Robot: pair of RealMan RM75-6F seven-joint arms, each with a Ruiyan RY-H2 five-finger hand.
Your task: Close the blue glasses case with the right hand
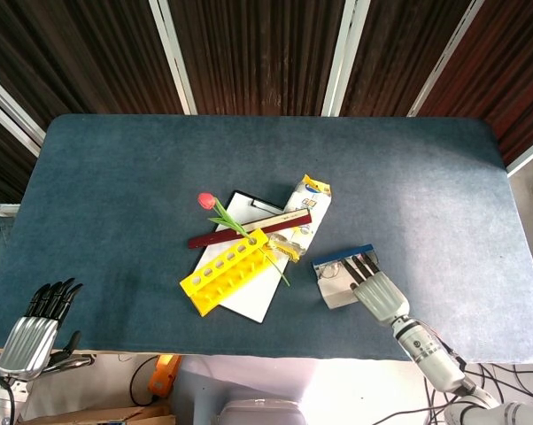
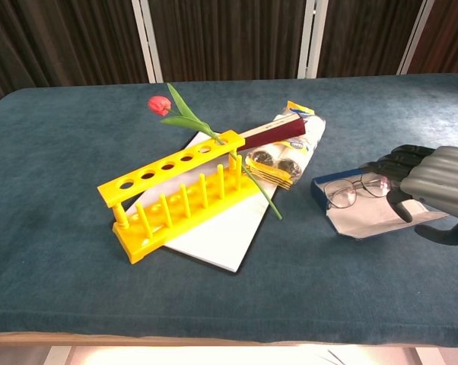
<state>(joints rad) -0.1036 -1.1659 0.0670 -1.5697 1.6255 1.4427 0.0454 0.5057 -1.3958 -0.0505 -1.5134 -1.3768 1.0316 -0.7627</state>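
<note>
Right hand (image 2: 430, 186) meets open blue glasses case (image 2: 349, 205) at lower right of the surface (image 1: 116, 177).
Fingers (image 1: 362, 266) curled over the case, gripping the lid's edge; the lid apparently needs folding shut next.

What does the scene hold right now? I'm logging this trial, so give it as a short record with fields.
case: blue glasses case, open, glasses inside
right hand: right hand over the case's right side, fingers on it
left hand: left hand at the table's near left corner, holding nothing
clutter: yellow rack, tulip, clipboard, snack bag
surface: blue table
</note>
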